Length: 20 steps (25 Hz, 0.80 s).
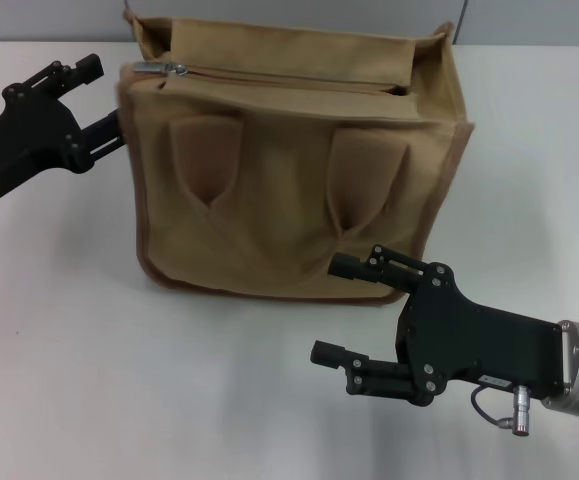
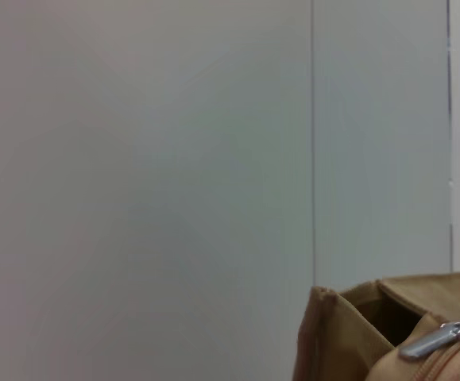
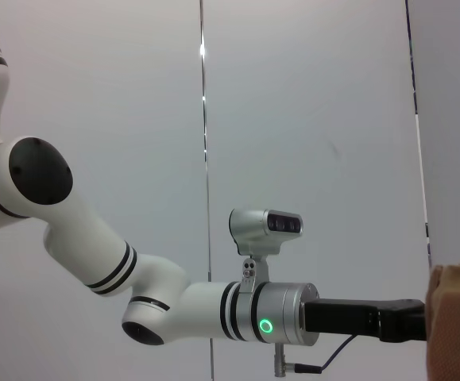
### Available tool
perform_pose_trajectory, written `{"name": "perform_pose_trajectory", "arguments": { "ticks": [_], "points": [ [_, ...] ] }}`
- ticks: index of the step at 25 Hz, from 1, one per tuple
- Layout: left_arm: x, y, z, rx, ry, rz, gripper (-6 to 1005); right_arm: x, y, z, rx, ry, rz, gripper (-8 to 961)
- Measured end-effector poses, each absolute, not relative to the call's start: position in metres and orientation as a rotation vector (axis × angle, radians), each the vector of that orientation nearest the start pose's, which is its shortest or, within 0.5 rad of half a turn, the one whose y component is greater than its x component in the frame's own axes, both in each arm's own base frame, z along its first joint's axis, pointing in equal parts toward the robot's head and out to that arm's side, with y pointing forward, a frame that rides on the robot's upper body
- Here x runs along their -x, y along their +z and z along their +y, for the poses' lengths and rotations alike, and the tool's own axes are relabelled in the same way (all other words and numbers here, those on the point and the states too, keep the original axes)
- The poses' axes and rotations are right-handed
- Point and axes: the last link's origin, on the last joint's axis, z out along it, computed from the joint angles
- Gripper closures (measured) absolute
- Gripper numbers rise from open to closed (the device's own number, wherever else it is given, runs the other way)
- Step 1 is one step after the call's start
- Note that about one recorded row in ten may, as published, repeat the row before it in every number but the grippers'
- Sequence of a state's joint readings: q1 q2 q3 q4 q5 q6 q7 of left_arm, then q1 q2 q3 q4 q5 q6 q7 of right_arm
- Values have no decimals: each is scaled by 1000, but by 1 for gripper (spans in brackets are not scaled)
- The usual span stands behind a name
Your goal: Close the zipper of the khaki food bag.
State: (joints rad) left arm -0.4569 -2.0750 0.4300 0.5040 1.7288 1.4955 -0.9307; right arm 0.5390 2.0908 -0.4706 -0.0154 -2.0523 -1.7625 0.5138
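The khaki food bag (image 1: 289,190) stands upright in the middle of the table, its two handles hanging flat on the front face. Along its top runs the zipper (image 1: 289,78), whose silver pull (image 1: 159,68) lies at the bag's left end. The left wrist view shows that pull (image 2: 436,340) and the bag's corner (image 2: 333,341). My left gripper (image 1: 107,97) is open at the bag's upper left side, just beside the pull end, its lower finger against the bag's edge. Low at the front right, my right gripper (image 1: 327,308) is open and holds nothing, in front of the bag's bottom right corner.
The bag rests on a white table (image 1: 69,350), with a grey wall (image 1: 529,20) behind it. In the right wrist view the left arm (image 3: 174,309) reaches across toward the bag's edge (image 3: 456,325).
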Motion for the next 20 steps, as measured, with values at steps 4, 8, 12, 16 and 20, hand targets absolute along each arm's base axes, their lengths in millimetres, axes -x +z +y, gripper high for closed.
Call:
{"name": "perform_pose_trajectory", "arguments": {
  "ticks": [4, 8, 12, 16, 20],
  "points": [
    [298, 37, 332, 2171, -900, -394, 273, -234, -76, 241, 2655, 1285, 87, 162],
    [298, 39, 331, 2160, -916, -391, 273, -234, -76, 242, 2655, 1280, 85, 162],
    [297, 40, 328, 2148, -953, -391, 273, -234, -76, 244, 2645, 1279, 88, 162],
    [295, 40, 325, 2138, -989, -391, 273, -235, -76, 246, 2643, 1264, 92, 162],
    [292, 40, 325, 2143, -1017, -386, 274, -235, -77, 247, 2637, 1255, 97, 162]
  ]
}}
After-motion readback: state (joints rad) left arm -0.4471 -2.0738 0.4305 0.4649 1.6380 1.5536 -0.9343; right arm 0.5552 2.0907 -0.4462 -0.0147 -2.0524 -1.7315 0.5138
